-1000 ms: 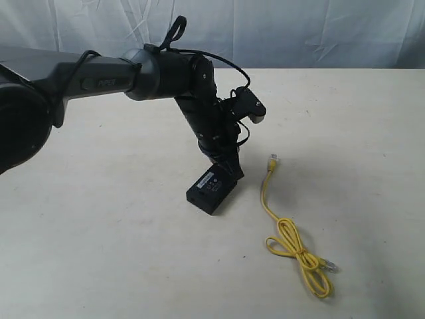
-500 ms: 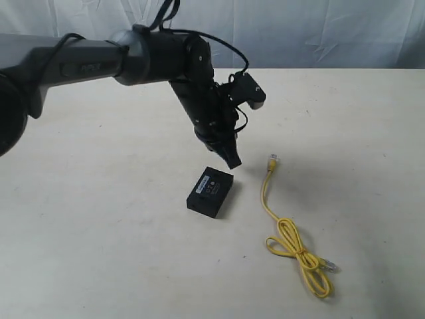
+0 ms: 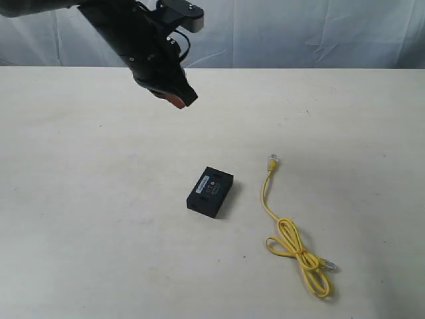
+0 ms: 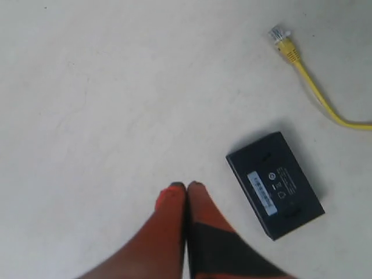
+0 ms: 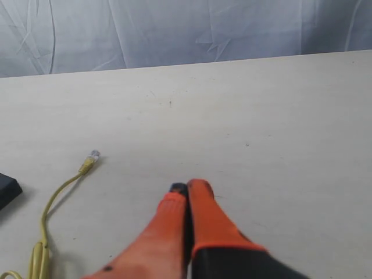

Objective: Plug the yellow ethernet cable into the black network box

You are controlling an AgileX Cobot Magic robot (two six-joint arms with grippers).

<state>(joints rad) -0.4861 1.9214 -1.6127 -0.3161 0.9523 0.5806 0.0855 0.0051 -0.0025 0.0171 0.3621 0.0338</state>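
Here, yellow cable [image 3: 265, 195] beside black box [image 3: 210, 191], apart.

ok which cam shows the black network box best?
Left wrist view: the black network box is close, whole top face and pale label clear. Exterior view shows it whole but smaller. Right wrist view catches only one corner at the frame edge.

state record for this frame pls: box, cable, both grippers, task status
box: flat on table, label up, nothing plugged in
cable: on table, right of box in exterior view, not touching it; looped at one end; both plugs free
left gripper: jaws shut, empty, above table, off the box
right gripper: jaws shut, empty
task: cable not picked up, not plugged
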